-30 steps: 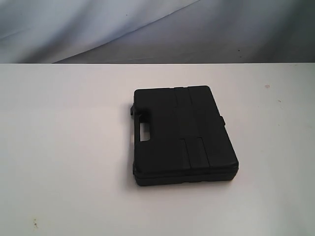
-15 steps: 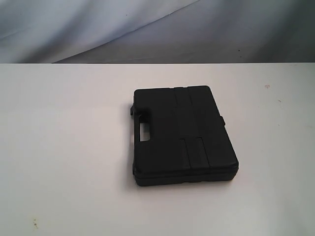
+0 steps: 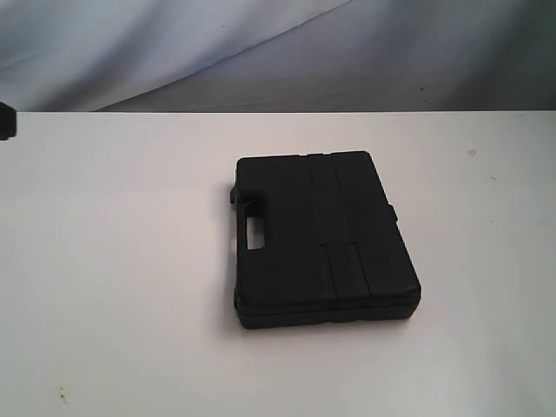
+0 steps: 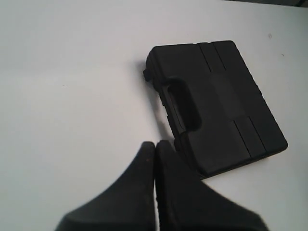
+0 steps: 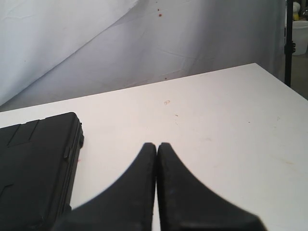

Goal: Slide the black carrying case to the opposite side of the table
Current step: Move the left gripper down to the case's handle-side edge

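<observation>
The black carrying case (image 3: 326, 236) lies flat on the white table (image 3: 122, 261), a little right of centre, its handle cut-out facing left. In the left wrist view the case (image 4: 216, 103) shows beyond my left gripper (image 4: 155, 144), which is shut with nothing between its fingers and hangs apart from the case on the handle side. A dark bit of the left arm (image 3: 5, 121) shows at the exterior view's left edge. My right gripper (image 5: 157, 145) is shut and empty, with the case (image 5: 36, 163) off to one side of it; this gripper is not in the exterior view.
A pale draped cloth backdrop (image 3: 261, 52) hangs behind the table's far edge. A few tiny specks (image 3: 472, 152) mark the tabletop. In the right wrist view a dark stand (image 5: 288, 43) and a white bucket (image 5: 300, 36) are off the table's corner.
A dark part of the left arm has come into the exterior view at the left edge. The case has not moved.
</observation>
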`<state>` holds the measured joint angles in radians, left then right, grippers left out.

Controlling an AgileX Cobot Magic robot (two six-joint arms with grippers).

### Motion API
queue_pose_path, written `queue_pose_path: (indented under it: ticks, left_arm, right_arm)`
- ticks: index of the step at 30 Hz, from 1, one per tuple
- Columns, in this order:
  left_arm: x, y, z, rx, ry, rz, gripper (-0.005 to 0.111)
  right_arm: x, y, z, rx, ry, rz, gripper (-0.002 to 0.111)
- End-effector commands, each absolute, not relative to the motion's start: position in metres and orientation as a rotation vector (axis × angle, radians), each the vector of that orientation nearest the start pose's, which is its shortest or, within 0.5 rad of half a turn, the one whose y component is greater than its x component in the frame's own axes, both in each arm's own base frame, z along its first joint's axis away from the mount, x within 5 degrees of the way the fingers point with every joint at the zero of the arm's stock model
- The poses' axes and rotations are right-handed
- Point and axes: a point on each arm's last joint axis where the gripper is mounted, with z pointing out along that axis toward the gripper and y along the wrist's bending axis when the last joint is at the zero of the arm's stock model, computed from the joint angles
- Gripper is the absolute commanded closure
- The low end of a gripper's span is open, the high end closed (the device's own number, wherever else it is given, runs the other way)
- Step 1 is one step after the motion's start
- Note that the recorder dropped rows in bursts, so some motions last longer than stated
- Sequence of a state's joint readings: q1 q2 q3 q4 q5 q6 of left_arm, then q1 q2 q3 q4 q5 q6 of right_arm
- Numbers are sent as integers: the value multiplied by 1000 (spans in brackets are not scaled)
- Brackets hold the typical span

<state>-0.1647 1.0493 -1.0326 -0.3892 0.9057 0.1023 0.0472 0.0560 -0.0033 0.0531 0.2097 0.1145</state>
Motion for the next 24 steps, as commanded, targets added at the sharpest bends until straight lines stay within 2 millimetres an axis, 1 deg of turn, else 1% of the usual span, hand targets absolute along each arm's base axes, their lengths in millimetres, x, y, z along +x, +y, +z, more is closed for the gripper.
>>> queue_pose_path:
  ticks: [1,6,9,12,18,20,24]
  left_arm:
    - [214,-87,351,225,2433,-515,107]
    - [229,-132,321,338,2504,-438,107]
    - [234,-156,299,360,2555,-390,107]
    - [237,-176,277,372,2615,-331,107]
    - [244,-200,238,401,2699,-240,107]
    - [245,-205,231,416,2702,-241,107]
    - [251,-215,228,357,2649,-365,107]
  right_arm:
    - [59,4,191,99,1747,176,108]
    - [59,4,191,99,1747,176,108]
    - [59,4,191,99,1747,176,108]
    - [59,4,191,99,1747,176,108]
    - [59,4,191,99,1747,176,108]
    - [59,4,191,99,1747,176,108]
    - [59,4,191,99,1747,176,108]
